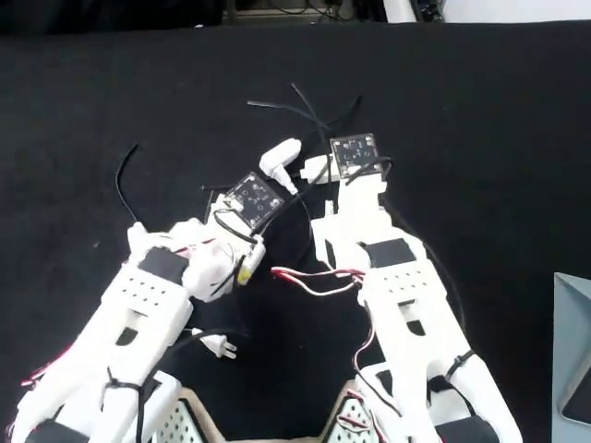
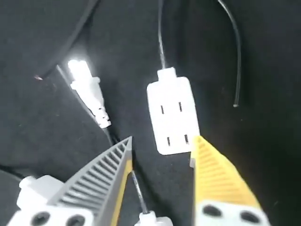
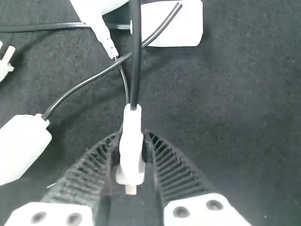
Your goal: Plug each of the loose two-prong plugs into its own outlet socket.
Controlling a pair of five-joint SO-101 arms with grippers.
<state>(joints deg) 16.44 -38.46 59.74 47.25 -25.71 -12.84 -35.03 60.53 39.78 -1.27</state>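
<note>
My left gripper [image 2: 162, 141] is open, its grey and yellow fingers on either side of the near end of a white outlet block [image 2: 173, 115] with two pairs of slots. A white two-prong plug [image 2: 89, 92] lies beside that block on the black cloth. My right gripper [image 3: 131, 136] is shut on a white plug [image 3: 130, 146] whose black cable [image 3: 135, 56] runs away from it. Beyond it lie a white outlet [image 3: 174, 26] and, off to one side, another white block [image 3: 21, 146]. In the high view both arms meet at the table's middle near a white outlet [image 1: 280, 155].
A loose plug [image 1: 222, 346] lies between the arm bases. Thin black cables [image 1: 305, 106] cross the cloth behind the grippers. A grey object [image 1: 572, 351] stands at the right edge. Black cloth [image 1: 480, 120] covers the table.
</note>
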